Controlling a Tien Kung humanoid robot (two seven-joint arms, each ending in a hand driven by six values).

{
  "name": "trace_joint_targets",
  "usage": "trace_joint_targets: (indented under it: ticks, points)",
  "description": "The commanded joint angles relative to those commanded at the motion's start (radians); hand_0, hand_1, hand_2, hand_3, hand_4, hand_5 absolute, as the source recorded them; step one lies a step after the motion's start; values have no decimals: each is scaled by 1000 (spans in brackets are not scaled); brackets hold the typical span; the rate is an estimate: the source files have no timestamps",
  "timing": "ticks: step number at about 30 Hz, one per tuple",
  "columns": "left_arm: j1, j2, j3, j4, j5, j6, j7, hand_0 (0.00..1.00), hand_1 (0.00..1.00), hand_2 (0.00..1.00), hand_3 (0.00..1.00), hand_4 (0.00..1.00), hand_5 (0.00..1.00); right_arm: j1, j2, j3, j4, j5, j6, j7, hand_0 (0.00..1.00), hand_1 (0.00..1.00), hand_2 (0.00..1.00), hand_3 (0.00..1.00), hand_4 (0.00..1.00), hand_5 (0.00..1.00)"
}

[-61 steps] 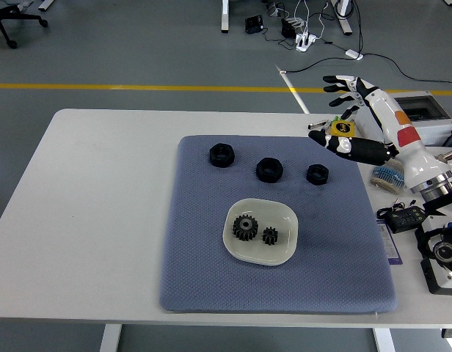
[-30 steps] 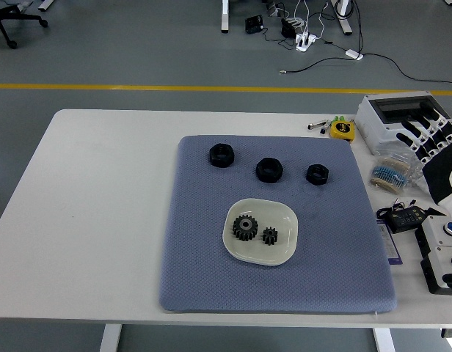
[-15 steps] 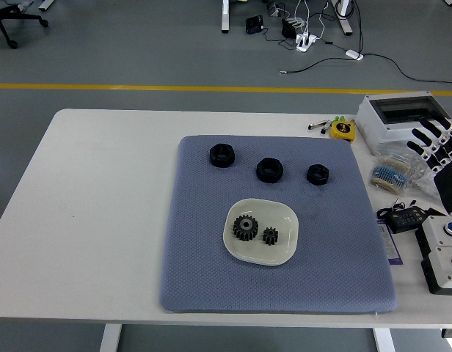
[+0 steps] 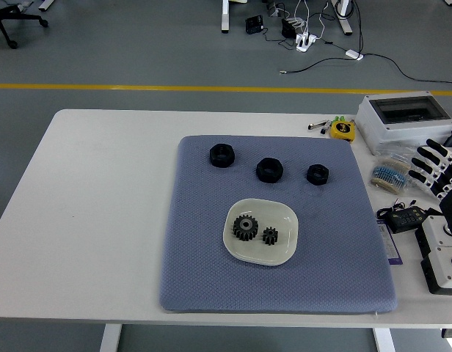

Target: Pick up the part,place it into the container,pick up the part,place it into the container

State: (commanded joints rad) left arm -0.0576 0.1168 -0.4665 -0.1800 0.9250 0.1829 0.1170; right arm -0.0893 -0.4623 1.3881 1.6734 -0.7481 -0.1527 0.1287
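One robot hand (image 4: pixel 440 170) shows, the right one, at the right edge of the table (image 4: pixel 101 213). Its white fingers (image 4: pixel 428 156) with black tips are spread loose and hold nothing. They point left, out over the table's side.

Just beside the fingers, a little lower and to their left, lies a blue and white brush-like thing (image 4: pixel 387 177). Past the hand, further from the robot, sits a white box (image 4: pixel 402 117) with a clear lid. Under the hand, closer to the robot, are a small black box with wires (image 4: pixel 406 218) and a white box with buttons (image 4: pixel 445 246).

Further left of the hand is a big blue mat (image 4: pixel 204 249). The nearest part on it is a small black nut (image 4: pixel 318 174). Next comes a second black nut (image 4: pixel 269 169), then a third black nut (image 4: pixel 221 155), the farthest from the hand. All three sit apart in a row.

A white dish (image 4: pixel 283 220) rests on the mat, left of the hand and closer to the robot than the nuts. Two black gears lie inside it. The big gear (image 4: pixel 246 226) is on the far side from the hand. The small gear (image 4: pixel 270 235) is just beside it, on the hand's side.

A yellow tape measure (image 4: pixel 343 129) lies near the mat's far corner.
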Motion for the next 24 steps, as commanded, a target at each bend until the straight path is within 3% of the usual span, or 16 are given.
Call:
trace_joint_targets:
  ticks: [3,10,12,16,17,18,24]
  points:
    - [13,1,80,0,-114,19,-29,733,706,664,575,664,618,-20,-7,11,18,-9,-3,0,801,817,843,878,998,935]
    - [75,12,342,-18,-404,82,-142,747,713,668,575,666,621,-45,-10,21,41,-20,-1,-1,802,817,843,878,998,936]
    - [92,15,292,-27,-433,93,-149,773,710,677,574,667,622,-51,-12,22,49,-25,-1,-4,800,817,844,878,998,936]
    - [119,21,164,-39,-362,104,-155,773,710,677,574,667,622,-60,-13,31,55,-31,2,-10,800,817,844,878,998,936]
    - [124,22,154,-39,-361,102,-152,773,710,677,574,667,622,-61,-13,34,54,-30,1,-11,800,817,844,878,998,936]
    - [129,22,150,-37,-366,102,-154,789,753,741,574,668,619,-61,-13,37,54,-30,0,-11,800,815,844,875,998,935]
    - [162,19,97,-38,-365,100,-164,789,753,741,574,668,619,-75,-14,57,55,-38,2,-22,800,815,844,875,998,935]
